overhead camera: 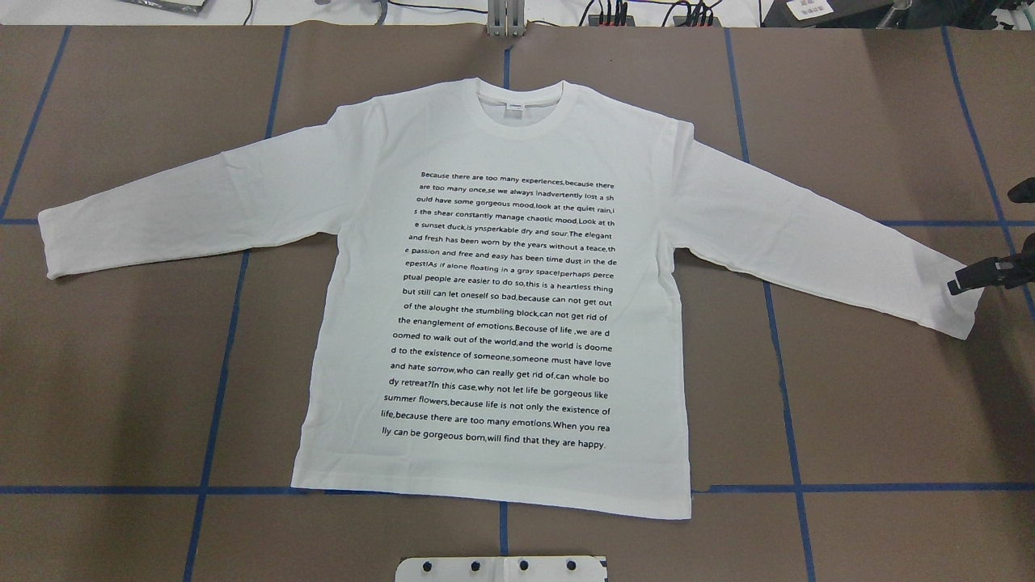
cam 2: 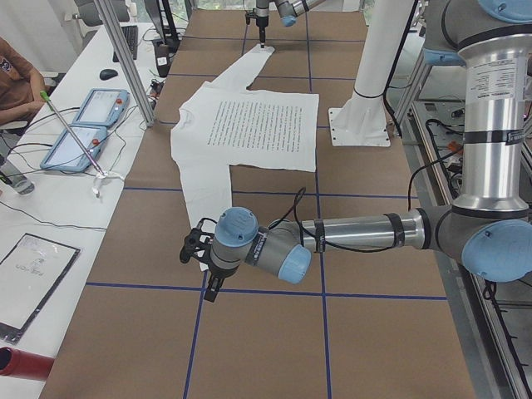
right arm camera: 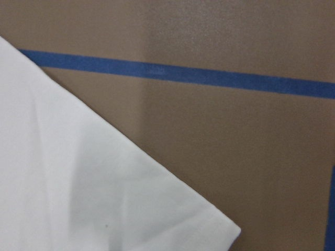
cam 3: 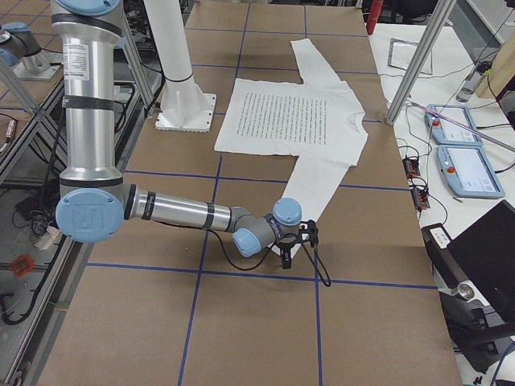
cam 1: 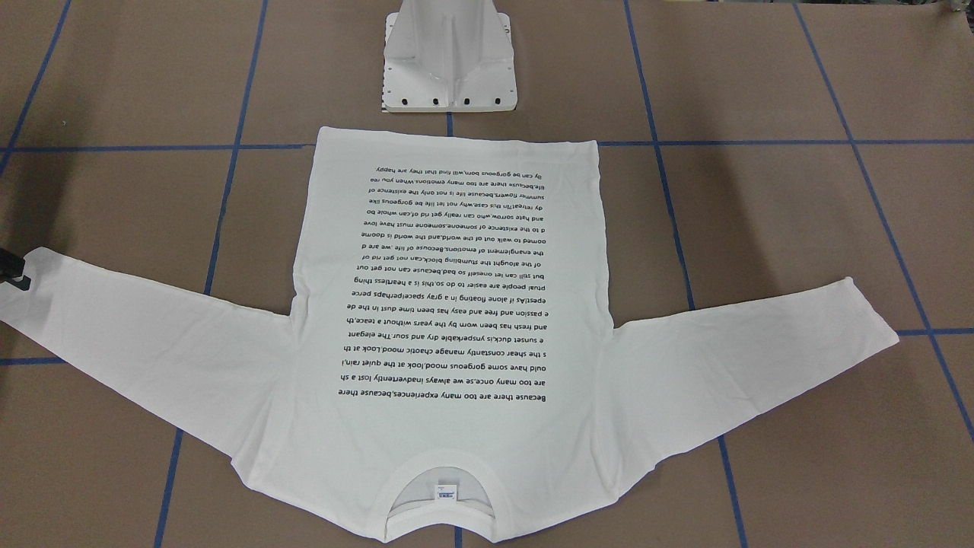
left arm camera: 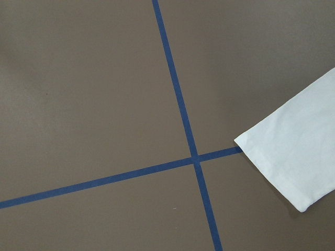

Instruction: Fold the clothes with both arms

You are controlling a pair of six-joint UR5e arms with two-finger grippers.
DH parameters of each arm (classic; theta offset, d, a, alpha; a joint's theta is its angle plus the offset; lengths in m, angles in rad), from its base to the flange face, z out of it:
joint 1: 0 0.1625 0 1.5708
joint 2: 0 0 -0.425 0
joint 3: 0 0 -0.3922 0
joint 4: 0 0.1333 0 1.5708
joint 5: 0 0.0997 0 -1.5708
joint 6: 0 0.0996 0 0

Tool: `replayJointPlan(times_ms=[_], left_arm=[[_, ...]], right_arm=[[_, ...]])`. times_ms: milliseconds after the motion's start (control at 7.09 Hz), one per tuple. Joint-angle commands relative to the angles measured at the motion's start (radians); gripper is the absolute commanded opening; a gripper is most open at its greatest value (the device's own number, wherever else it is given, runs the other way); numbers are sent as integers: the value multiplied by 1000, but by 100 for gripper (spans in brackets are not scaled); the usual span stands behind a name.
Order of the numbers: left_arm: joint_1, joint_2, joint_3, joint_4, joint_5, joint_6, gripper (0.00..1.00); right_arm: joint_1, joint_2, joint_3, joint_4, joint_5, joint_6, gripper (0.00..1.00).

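The white long-sleeved T-shirt (overhead camera: 501, 267) lies flat on the brown table, print up. Its collar (overhead camera: 525, 101) is on the far side and both sleeves are spread out. My right gripper (overhead camera: 962, 283) sits at the right sleeve's cuff (overhead camera: 966, 319), at the view's edge; it also shows in the front view (cam 1: 17, 274). It is open. The right wrist view shows only a cuff corner (right arm camera: 104, 198). My left gripper (cam 2: 199, 258) hovers at the left cuff (overhead camera: 50, 250), and its jaws are open. The left wrist view shows that cuff (left arm camera: 293, 157) lying flat.
The white pedestal base (cam 1: 449, 68) stands just in front of the shirt's hem. Blue tape lines (overhead camera: 234, 323) grid the table. An operators' bench with tablets (cam 2: 83, 125), cables and an aluminium post (cam 2: 125, 58) runs along the far edge, with a person's sleeve (cam 2: 17, 75) there.
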Motion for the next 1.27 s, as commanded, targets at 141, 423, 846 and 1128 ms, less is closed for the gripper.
replayJointPlan(times_ms=[141,423,846,1128], left_arm=[[0,0,0,1,0,-1,99],[0,0,0,3,0,-4,99],[0,-1,2,3,0,-10,99],[0,-3,5,5,0,-10,99]], right_arm=[[-9,0,-3,-21,0,4,64],[-12,1,6,-21,2,3,24],[-14,47,20,-54,8,3,4],[3,47,82,-73,14,1,0]])
